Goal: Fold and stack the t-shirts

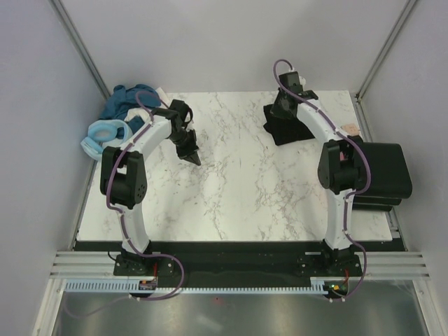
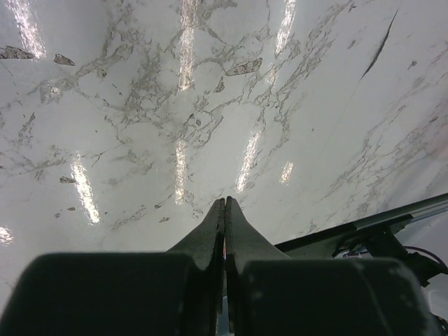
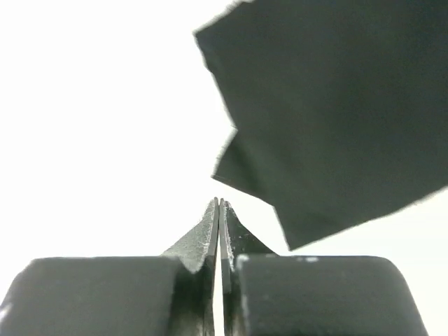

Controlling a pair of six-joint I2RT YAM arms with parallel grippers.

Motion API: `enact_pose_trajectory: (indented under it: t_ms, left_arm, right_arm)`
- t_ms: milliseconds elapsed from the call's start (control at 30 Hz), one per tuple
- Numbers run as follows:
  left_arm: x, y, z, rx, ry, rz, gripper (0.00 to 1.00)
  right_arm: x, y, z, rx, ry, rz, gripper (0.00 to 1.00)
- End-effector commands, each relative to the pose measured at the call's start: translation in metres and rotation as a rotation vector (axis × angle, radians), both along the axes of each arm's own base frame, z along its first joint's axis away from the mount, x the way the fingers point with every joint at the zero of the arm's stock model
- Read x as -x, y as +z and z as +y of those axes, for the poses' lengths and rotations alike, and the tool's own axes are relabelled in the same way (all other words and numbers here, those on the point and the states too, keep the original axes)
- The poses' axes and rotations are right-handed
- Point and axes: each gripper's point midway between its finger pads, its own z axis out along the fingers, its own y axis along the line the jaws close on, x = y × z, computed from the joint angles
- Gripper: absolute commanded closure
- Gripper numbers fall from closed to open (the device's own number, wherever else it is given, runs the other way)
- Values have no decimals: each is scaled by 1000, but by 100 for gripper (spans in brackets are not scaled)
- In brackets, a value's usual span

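Nearest the bases, only bare marble table [image 1: 238,210]. A little farther, over the left half, left arm [image 1: 148,134] bent downward, left jaws pressed together on nothing, tips aimed at empty marble in the left wrist view, no cloth near them. Farther back on the right, right arm [image 1: 318,126] stretched toward the far edge, right jaws together but for a hairline slit, gripping nothing, hanging above the black t-shirt [image 1: 283,133] [image 3: 336,119]. Unfolded and uneven in outline, so no real long axis, edges skewed against the table's edges. From the right wrist: cloth ahead and off to the right of the tips, one corner jutting back toward them, apart from them. Near it toward the right edge, a small pinkish block [image 1: 350,129]; on the table's edge on that side, a dark boxy mass [image 1: 381,171], too dark to tell whether stacked shirts. Farthest off, at the far-left corner, heap of teal and light-blue t-shirts [image 1: 119,112], crumpled, spilling past the table edge. Judging by that: right arm nearer the unfolded black one, left arm nearer the heap; a pick from the heap likely a reach back and left, jaws parting first.
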Motion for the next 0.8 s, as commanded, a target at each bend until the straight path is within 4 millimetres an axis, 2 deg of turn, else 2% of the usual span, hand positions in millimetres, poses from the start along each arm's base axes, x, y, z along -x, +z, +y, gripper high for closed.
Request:
enact_pose_trajectory:
  t_ms: [0, 133, 167, 200, 267, 500, 667, 767]
  left_arm:
    - [0, 12, 6, -11, -21, -41, 98]
    - [-5, 22, 7, -11, -10, -69, 98]
    - [-5, 24, 8, -15, -8, -73, 98]
    - [-6, 25, 8, -16, -7, -73, 98]
    - [-6, 26, 9, -22, -4, -74, 98]
    - [-5, 26, 9, -24, 11, -56, 98]
    - [-6, 25, 8, -28, 18, -42, 98]
    - [-5, 25, 10, -37, 22, -34, 98]
  right_arm:
    - [-48, 31, 40, -90, 150, -143, 100]
    - [-68, 4, 51, -101, 178, -121, 100]
    - [-72, -10, 51, -97, 171, -107, 100]
    - [-77, -8, 52, -97, 169, -120, 100]
    - [-80, -19, 56, -108, 179, -114, 100]
    - [-81, -45, 76, -150, 241, -103, 100]
    - [-80, -69, 70, -103, 206, -67, 100]
    - [-79, -77, 65, -74, 187, -52, 100]
